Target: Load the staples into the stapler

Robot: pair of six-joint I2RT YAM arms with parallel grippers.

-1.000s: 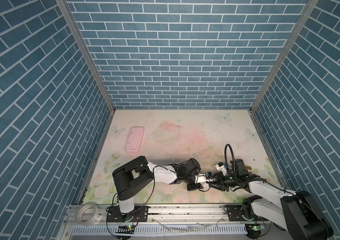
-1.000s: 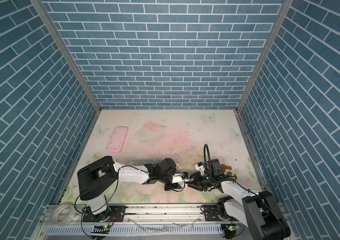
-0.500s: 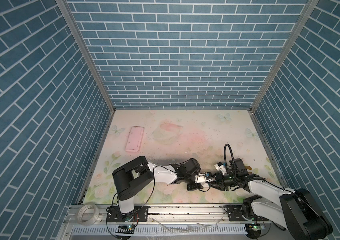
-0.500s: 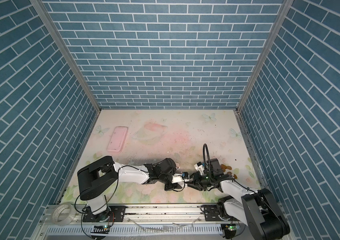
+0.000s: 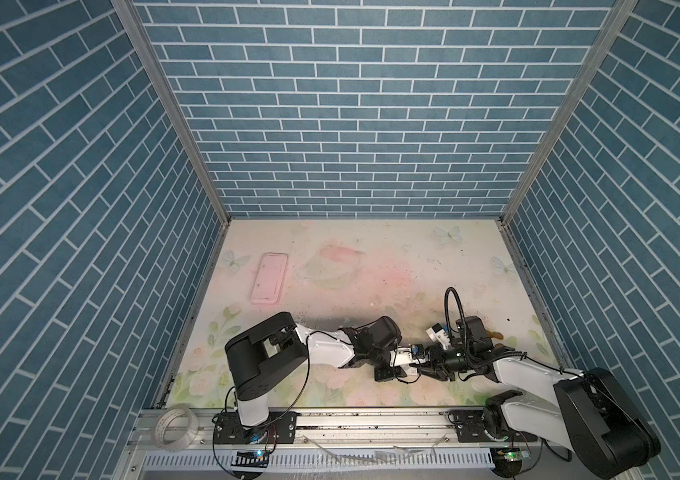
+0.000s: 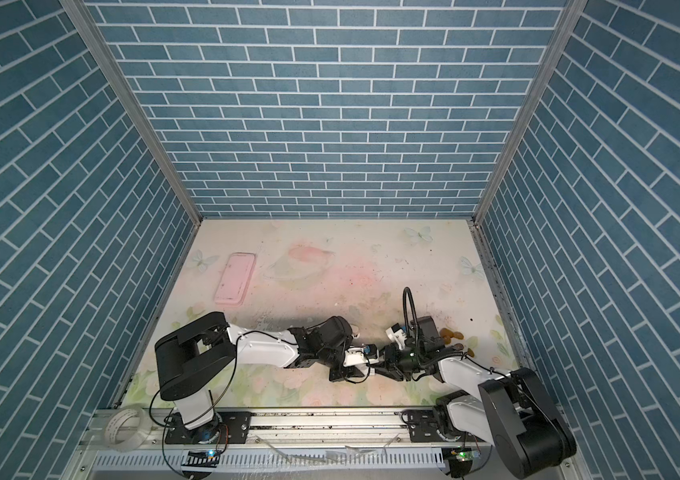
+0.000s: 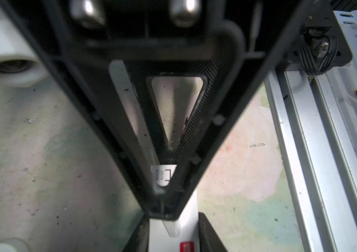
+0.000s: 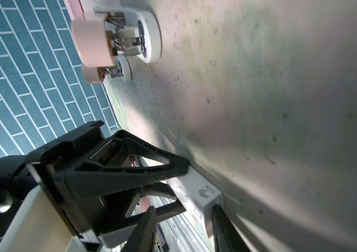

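Both grippers meet low over the table near its front edge. My left gripper (image 5: pixel 408 369) is shut on a small white card box (image 7: pixel 168 237) with a red square mark, one finger against each long side. The same box's (image 8: pixel 195 185) far end lies between the jaws of my right gripper (image 8: pixel 184 218), which is open and rolled onto its side. One fingertip (image 8: pixel 222 220) touches the box and the other stands clear of it. The staples are hidden: no strip or inner tray shows. A flat pink oblong (image 5: pixel 268 279) lies at the back left. I cannot tell whether it is the stapler.
The aluminium rail (image 5: pixel 371 419) runs along the front edge, with a tape roll (image 5: pixel 176 428) at its left end. One loose staple (image 7: pixel 257 145) lies on the table near the rail. Two pale pink and white round parts (image 8: pixel 116 32) sit on the table just behind the grippers, unidentifiable. Brick walls close three sides.
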